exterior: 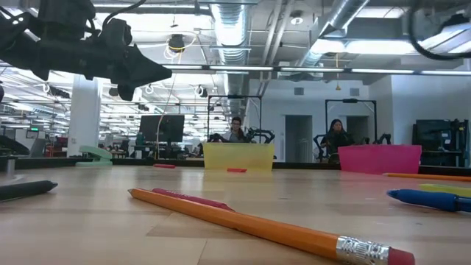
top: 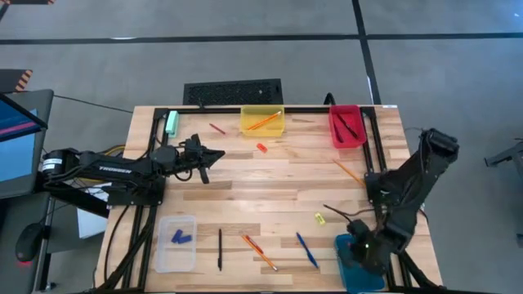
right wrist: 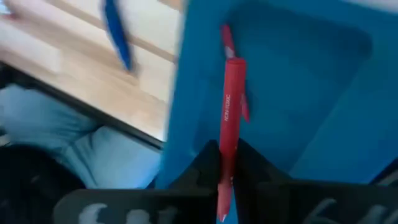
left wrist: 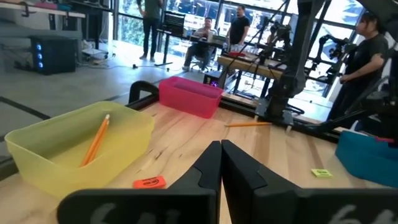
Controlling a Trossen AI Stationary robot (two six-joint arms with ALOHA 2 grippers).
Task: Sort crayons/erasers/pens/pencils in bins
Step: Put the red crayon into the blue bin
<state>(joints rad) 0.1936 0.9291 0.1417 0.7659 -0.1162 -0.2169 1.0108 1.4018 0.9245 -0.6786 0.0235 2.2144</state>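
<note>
Right wrist view: the right gripper (right wrist: 225, 163) is closed on a red crayon (right wrist: 231, 118), held directly over the teal-blue bin (right wrist: 323, 81), presumably for release there. A blue pen (right wrist: 117, 31) lies just beside that bin. Farther off, the left gripper (top: 214, 154) hovers, fingers shut and empty, near the yellow bin (top: 262, 128) holding two pencils (top: 265, 122).

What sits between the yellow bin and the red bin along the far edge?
Nothing: in the high view the wood between the yellow bin and the red bin is bare. The nearest loose item, a red-orange eraser, lies nearer the robot than the yellow bin.
</note>
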